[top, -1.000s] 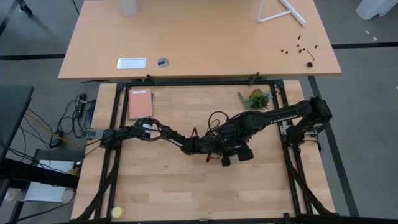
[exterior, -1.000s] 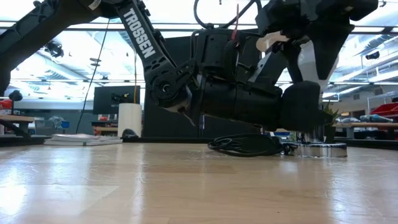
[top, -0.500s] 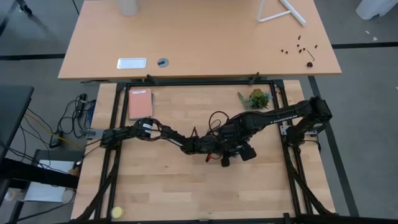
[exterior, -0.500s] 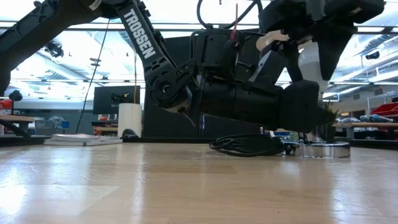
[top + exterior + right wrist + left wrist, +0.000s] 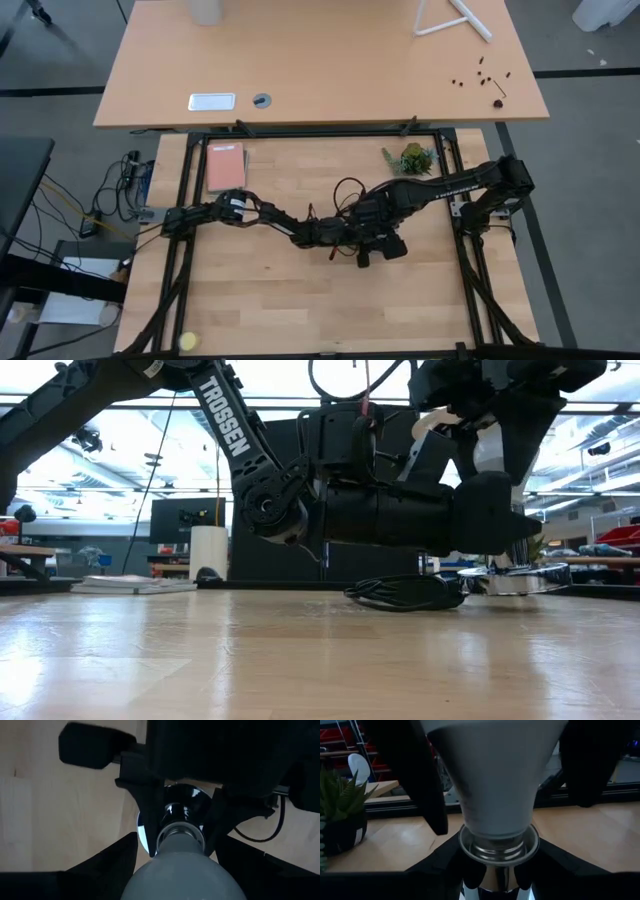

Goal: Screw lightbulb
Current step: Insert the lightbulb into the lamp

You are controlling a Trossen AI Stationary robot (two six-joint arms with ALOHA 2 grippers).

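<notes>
Where my two arms meet over the middle of the wooden table (image 5: 300,300), I have the lightbulb (image 5: 492,775) standing base-down in the round silvery socket disc (image 5: 515,578). From the right wrist camera I see the right gripper (image 5: 175,870) closed around the white bulb's body, its dark fingers (image 5: 112,860) on either side, with the greyish screw base (image 5: 181,836) seated in the socket's neck. The left gripper (image 5: 497,870) clasps the socket from the side, its fingers (image 5: 437,865) flanking the metal collar (image 5: 498,851) just under the bulb. In the low view the disc sits tilted and lifted off the table, with its coiled black cord (image 5: 400,592) lying on the wood beside it. From above, both grippers (image 5: 365,240) overlap at one spot, so the bulb itself is hidden there. A small potted plant (image 5: 413,158) stands near the far right corner, and a pink notebook (image 5: 226,166) lies at the far left
</notes>
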